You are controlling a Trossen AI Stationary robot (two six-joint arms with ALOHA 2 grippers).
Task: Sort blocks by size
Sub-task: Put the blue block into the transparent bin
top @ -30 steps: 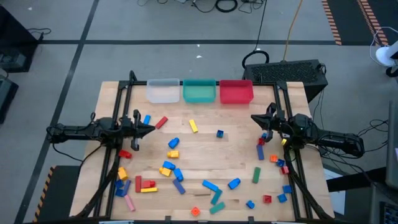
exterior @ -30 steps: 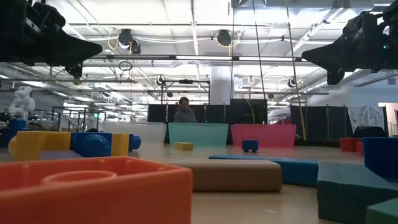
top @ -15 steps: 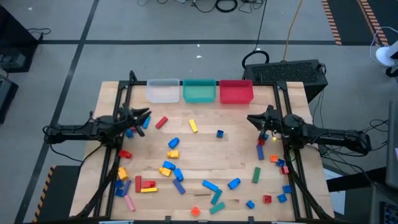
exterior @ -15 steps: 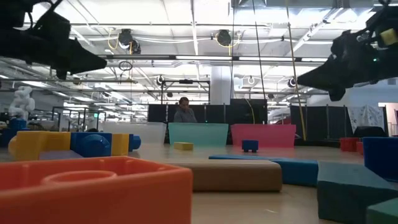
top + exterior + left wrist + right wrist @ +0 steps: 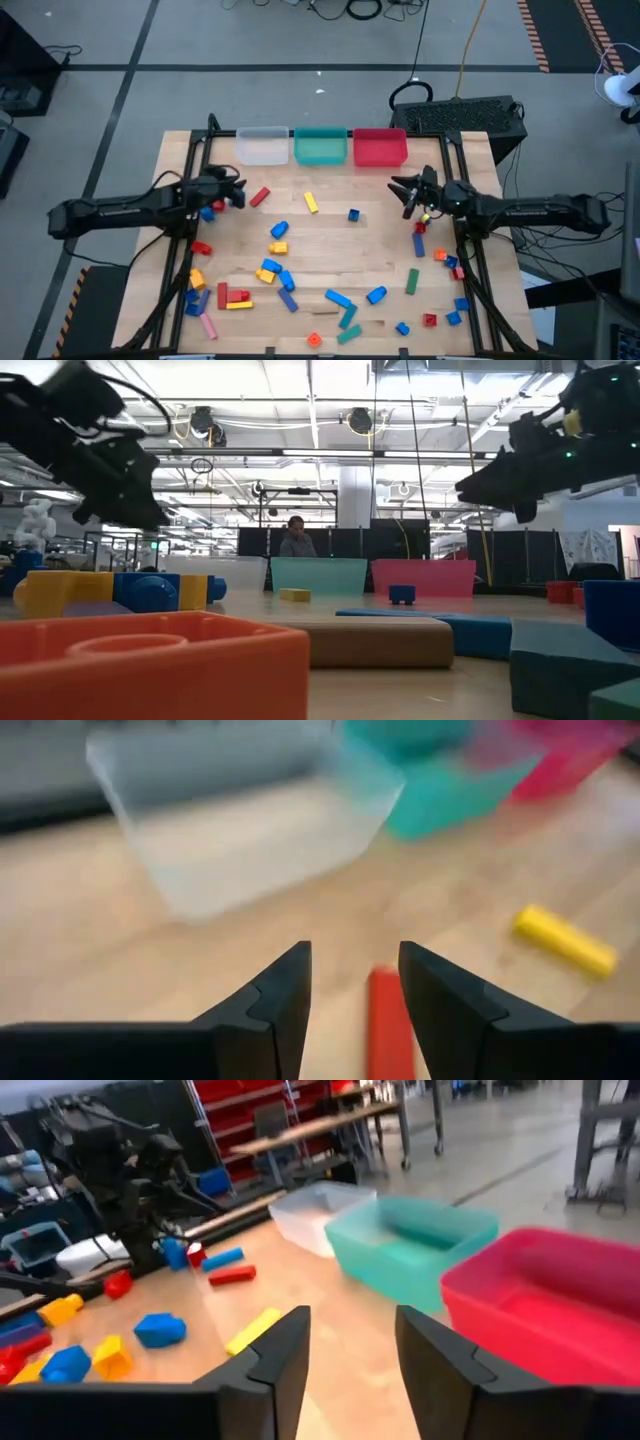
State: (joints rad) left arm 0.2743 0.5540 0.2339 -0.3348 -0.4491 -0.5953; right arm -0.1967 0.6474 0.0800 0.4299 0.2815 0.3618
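Note:
Many blocks lie loose on the wooden table: a red bar, a yellow bar, a small blue cube and several more toward the near edge. My left gripper hangs open above the table, tipped down, just left of the red bar, which shows beyond the gap between its fingers. My right gripper hangs open in the air right of the blue cube, nothing between its fingers. Neither touches a block.
Three bins stand in a row at the far edge: clear, teal and red. Block clusters lie at the near left and along the right edge. The red and yellow bars lie between the grippers. A person sits beyond the table.
Both grippers have opened. My left gripper has swung toward the far edge and tipped downward, ending beside the red bar. My right gripper has gone toward the table's left, nearer the middle, and dipped slightly. No block has moved.

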